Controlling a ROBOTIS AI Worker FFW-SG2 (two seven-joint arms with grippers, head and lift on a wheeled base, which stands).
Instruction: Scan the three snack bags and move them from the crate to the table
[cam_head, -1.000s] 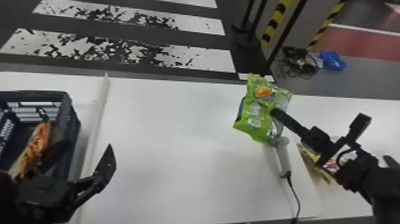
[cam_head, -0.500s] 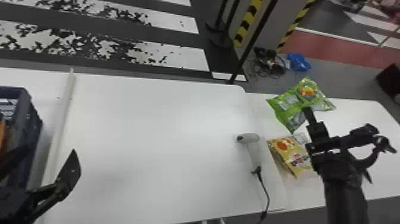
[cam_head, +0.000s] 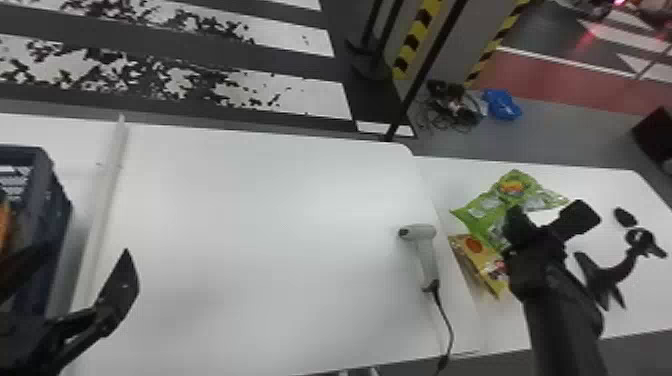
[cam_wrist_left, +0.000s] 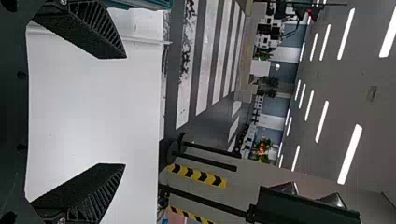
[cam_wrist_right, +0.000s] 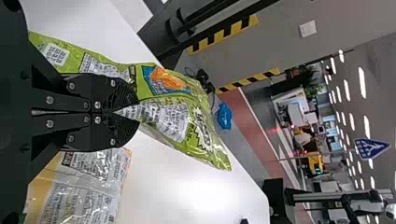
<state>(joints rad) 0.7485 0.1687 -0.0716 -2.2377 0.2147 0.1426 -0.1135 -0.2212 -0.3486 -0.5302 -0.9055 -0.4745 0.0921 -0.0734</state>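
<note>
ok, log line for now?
right gripper: shut on green snack bag; yellow snack bag: on table; scanner: to its left; orange bag: in crate; left gripper: open, empty

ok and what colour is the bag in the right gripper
Mostly green bag, with an orange-and-blue patch; best in the right wrist view.

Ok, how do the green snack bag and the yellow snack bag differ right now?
The green snack bag is pinched in the right gripper, while the yellow snack bag lies ungripped on the table. The green one is mostly bright green; the yellow one is golden yellow. Both are right of the scanner.
</note>
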